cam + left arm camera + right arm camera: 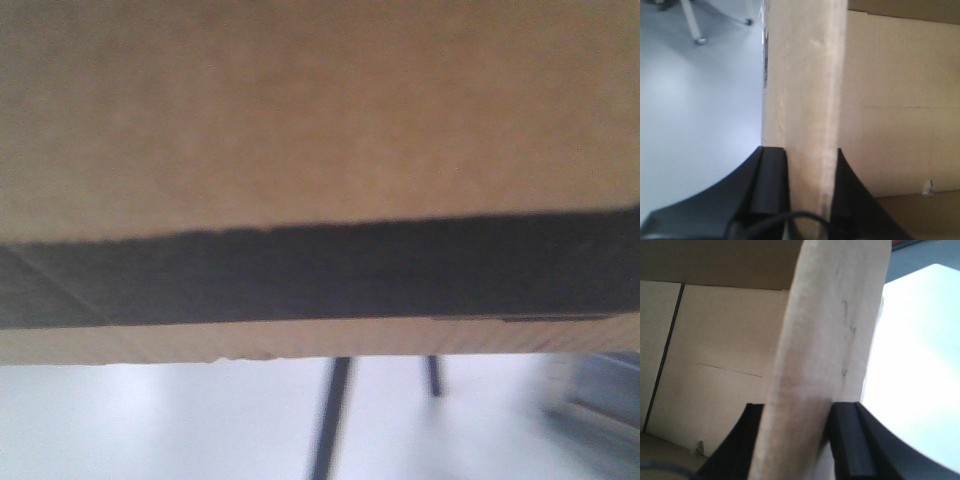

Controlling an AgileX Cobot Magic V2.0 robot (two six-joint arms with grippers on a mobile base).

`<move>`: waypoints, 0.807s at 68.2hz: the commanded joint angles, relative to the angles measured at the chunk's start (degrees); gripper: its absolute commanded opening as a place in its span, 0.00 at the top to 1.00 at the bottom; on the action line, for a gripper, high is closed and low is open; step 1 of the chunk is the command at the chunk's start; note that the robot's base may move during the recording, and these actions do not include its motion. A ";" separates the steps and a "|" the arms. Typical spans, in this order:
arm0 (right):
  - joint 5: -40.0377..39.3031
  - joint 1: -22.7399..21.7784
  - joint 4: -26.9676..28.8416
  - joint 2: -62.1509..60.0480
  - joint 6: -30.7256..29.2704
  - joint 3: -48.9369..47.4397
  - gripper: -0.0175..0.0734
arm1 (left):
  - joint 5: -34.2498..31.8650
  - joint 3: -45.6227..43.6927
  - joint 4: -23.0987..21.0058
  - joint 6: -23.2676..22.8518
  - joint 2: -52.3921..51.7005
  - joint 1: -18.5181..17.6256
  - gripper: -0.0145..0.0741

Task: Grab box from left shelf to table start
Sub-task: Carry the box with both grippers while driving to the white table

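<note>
The brown cardboard box [300,110] fills most of the front view, held close to the camera, with its black printed band [320,270] running across. My left gripper [809,172] is shut on an upright wall of the box [805,90], one finger [771,185] outside and one inside. My right gripper [796,427] is shut on the opposite wall [830,330] the same way. The open inside of the box shows in both wrist views. A white table surface [920,370] lies beside the box in the right wrist view. The metal shelf is out of view.
Below the box in the front view are a pale floor and two thin dark legs [330,420], with a blurred grey object [600,400] at the right. The left wrist view shows grey floor and furniture legs with a caster [699,41].
</note>
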 commanded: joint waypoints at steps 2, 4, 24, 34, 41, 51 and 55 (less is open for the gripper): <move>-6.85 -0.06 1.14 1.04 -0.81 -1.60 0.74 | -11.94 -2.59 -5.54 -1.52 0.48 -0.53 0.95; -6.85 -0.06 1.14 1.04 -0.81 -1.60 0.74 | -11.94 -2.59 -5.54 -1.52 0.48 -0.53 0.95; -6.85 -0.06 1.14 1.04 -0.81 -1.60 0.74 | -11.94 -2.59 -5.54 -1.52 0.48 -0.53 0.95; -6.85 -0.06 1.14 1.04 -0.81 -1.60 0.74 | -11.94 -2.59 -5.54 -1.52 0.48 -0.53 0.95; -6.85 -0.06 1.14 1.04 -0.81 -1.60 0.74 | -11.94 -2.59 -5.54 -1.52 0.48 -0.53 0.95; -6.85 -0.06 1.14 1.04 -0.81 -1.60 0.74 | -11.94 -2.59 -5.54 -1.52 0.48 -0.53 0.95; -6.85 -0.06 1.14 1.04 -0.81 -1.60 0.74 | -11.94 -2.59 -5.54 -1.52 0.48 -0.53 0.95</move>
